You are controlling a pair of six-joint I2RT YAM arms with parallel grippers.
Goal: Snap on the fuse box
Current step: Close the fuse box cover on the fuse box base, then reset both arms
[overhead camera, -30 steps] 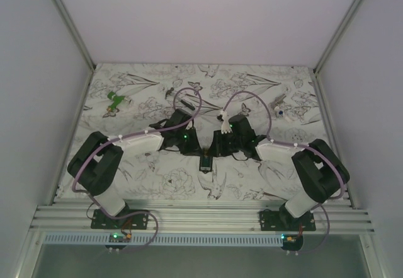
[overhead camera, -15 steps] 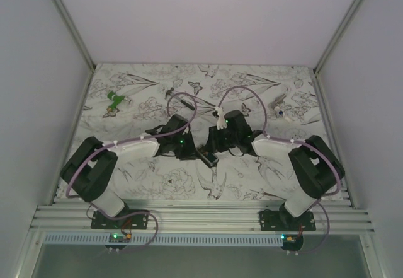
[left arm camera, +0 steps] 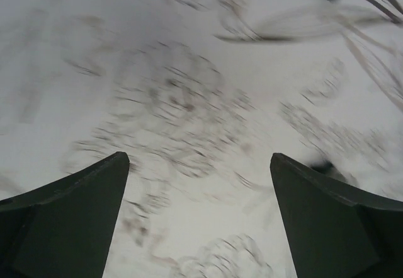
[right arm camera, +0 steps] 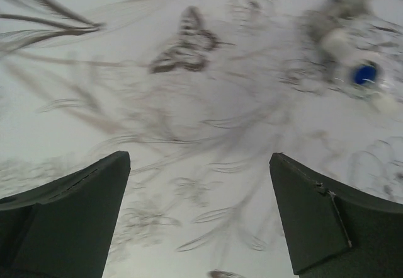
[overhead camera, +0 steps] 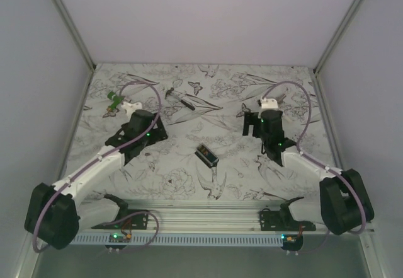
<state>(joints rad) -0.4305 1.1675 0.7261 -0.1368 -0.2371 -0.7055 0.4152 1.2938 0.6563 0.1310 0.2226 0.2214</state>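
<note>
The fuse box (overhead camera: pixel 206 155), a small black rectangular box with a paler face, lies alone on the flower-print cloth at the table's middle, turned diagonally. Nothing touches it. My left gripper (overhead camera: pixel 154 127) hovers well to its left, and my right gripper (overhead camera: pixel 255 121) well to its upper right. In the left wrist view the left gripper (left arm camera: pixel 198 158) is open, with only blurred cloth between its fingers. The right gripper (right arm camera: pixel 198 157) is open too, over bare print below a drawn butterfly. Only the left wrist view shows part of the fuse box, dark beside the right-hand finger.
A small green piece (overhead camera: pixel 114 101) lies at the far left. A thin dark hammer-like tool (overhead camera: pixel 179 98) lies at the back centre. A white piece with a blue dot (overhead camera: pixel 280 108) (right arm camera: pixel 359 70) sits just beyond the right gripper. Pale walls enclose the table.
Both grippers, together on the fuse box at the centre a second ago, have opened and swung apart, left arm leftward, right arm rightward. The fuse box was let go and now lies on the cloth.
</note>
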